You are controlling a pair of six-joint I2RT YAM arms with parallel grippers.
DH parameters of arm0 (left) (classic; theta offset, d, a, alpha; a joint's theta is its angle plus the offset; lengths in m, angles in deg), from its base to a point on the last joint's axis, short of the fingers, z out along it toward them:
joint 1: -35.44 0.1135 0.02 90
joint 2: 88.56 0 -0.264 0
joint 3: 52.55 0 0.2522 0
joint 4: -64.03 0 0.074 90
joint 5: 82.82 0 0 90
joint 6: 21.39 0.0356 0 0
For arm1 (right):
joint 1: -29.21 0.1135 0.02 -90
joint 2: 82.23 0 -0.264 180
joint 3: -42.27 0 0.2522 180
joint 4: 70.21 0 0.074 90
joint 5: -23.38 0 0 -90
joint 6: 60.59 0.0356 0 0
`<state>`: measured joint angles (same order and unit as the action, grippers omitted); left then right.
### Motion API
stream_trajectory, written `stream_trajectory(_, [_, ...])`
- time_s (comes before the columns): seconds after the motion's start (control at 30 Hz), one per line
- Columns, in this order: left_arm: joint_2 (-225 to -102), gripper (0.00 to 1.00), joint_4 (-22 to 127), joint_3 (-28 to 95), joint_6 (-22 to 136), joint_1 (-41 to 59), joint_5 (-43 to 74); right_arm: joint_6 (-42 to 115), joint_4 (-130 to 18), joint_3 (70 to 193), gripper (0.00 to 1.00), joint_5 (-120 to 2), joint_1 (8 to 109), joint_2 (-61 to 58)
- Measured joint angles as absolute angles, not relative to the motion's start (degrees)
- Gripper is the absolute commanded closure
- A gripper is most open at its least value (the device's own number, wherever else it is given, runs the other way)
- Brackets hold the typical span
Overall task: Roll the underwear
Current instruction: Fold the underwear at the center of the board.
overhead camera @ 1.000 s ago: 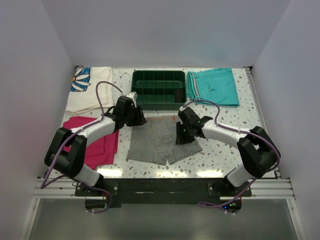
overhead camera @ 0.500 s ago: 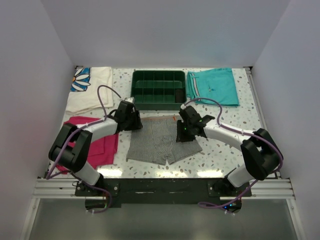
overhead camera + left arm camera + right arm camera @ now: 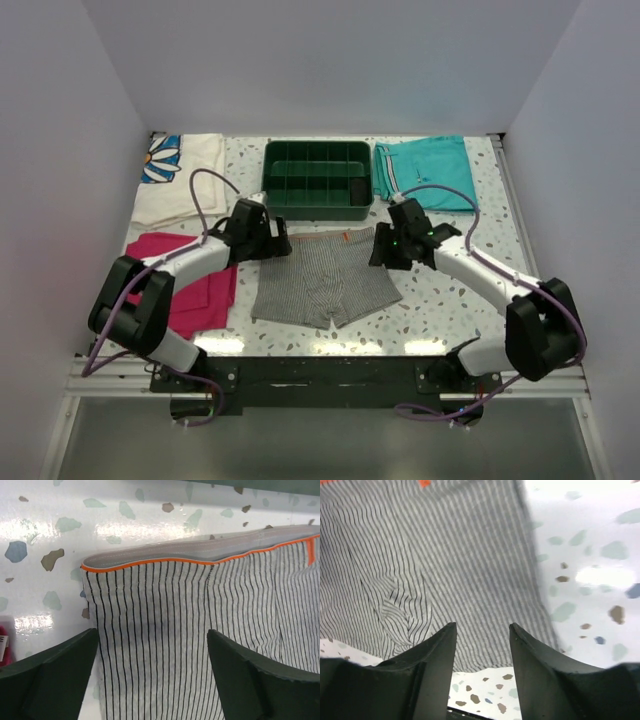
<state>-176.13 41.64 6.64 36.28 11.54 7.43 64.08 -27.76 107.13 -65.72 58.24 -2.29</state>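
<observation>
Observe the left gripper [image 3: 150,642]: its fingers stand wide apart and empty over the left waistband corner of the grey-and-white striped cloth underwear with orange edge trim [image 3: 200,625]. The right gripper [image 3: 482,630] is parted more narrowly, also empty, over the garment's right side. You will find the underwear spread flat and unrolled on the speckled white table [image 3: 440,300], just beside the near wall of the dark green compartmented plastic tray [image 3: 315,208].
</observation>
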Motion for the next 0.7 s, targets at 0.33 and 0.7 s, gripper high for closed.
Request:
stream_trajectory(0.33, [-172.5,0.00,39.7,10.4,36.2,11.6,14.2,61.7,-25.8,105.4,0.36,-62.4,47.8,-6.7])
stream_trajectory(0.7, [-173.4,0.00,38.5,16.9,35.4,4.8,16.3,59.0,-25.1,102.6,0.46,-55.0,42.7,-8.1])
